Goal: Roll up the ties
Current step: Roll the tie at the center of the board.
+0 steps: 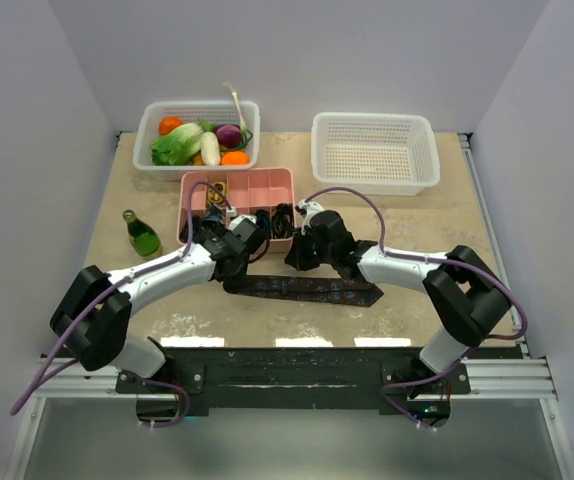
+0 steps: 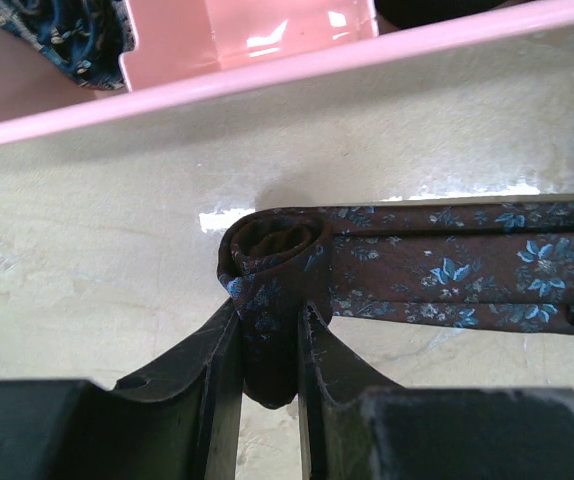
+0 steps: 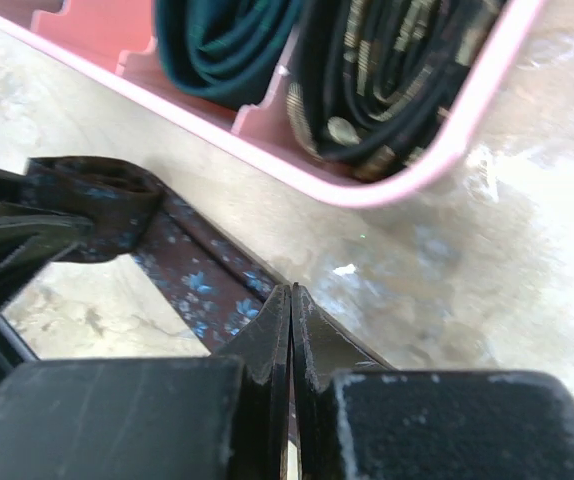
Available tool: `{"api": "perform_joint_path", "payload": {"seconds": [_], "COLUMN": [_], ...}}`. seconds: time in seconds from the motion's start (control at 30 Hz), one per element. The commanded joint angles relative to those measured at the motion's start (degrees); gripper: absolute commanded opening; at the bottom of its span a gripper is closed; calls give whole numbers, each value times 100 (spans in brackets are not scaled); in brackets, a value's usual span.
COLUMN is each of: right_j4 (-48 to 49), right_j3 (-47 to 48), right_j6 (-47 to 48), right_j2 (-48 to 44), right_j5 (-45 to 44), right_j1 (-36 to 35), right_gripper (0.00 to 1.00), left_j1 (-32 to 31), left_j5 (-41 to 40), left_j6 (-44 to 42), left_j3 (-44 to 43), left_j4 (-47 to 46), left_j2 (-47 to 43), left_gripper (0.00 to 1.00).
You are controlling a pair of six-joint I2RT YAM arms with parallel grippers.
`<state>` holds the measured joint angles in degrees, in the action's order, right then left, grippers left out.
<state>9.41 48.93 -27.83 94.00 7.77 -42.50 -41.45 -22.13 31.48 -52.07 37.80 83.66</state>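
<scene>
- Since the tie (image 1: 302, 289) is thin, limp, light cloth, it will likely sag and unwind unless held tight. It lies flat on the table (image 1: 437, 215) just near of the pink tray (image 1: 257, 172), its left end wound into a small coil (image 2: 267, 250).
- The left gripper (image 2: 267, 325) pinches across that coil, jaws nearly together with fabric between.
- The right gripper (image 3: 290, 305) has its jaws pressed together over the flat strip; whether cloth is caught between them I cannot tell.
- Best hold: across the coil's sides, the loose strip kept taut rightward.
- The tray's near wall crowds the far side, and rolled ties (image 3: 227, 40) sit inside it. Open table lies right and near; a green bottle (image 1: 143, 236) stands well left.
</scene>
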Motion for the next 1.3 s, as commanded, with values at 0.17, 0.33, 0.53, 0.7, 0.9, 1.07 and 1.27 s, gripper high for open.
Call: {"api": "perform_joint_path", "payload": {"seconds": [0.17, 0.33, 0.53, 0.7, 0.9, 1.07, 1.27], "right_j4": [-150, -97, -53, -27, -18, -9, 35], "right_j3": [-85, -41, -32, -67, -111, -120, -120], "right_j6": [129, 94, 68, 50, 59, 59, 103], "right_j2": [-286, -198, -31, -13, -39, -30, -57], "right_j5": [-206, -214, -153, -144, -144, -118, 84], "right_j1": [58, 66, 102, 110, 128, 119, 119], "right_gripper": [0, 0, 0, 0, 0, 0, 0], "left_j1": [-521, -908, -1190, -1269, -1278, -1278, -1260], "left_j5": [-775, -916, -890, -661, -178, 243, 201], "left_j6": [507, 701, 851, 833, 727, 789, 833], "left_j3": [-461, -804, -997, -998, -805, -655, -593], "left_j4": [368, 605, 614, 422, -114, -483, -432], "left_j2": [519, 976, 1407, 1417, 1171, 872, 661], "left_gripper": [0, 0, 1, 27, 45, 49, 53]}}
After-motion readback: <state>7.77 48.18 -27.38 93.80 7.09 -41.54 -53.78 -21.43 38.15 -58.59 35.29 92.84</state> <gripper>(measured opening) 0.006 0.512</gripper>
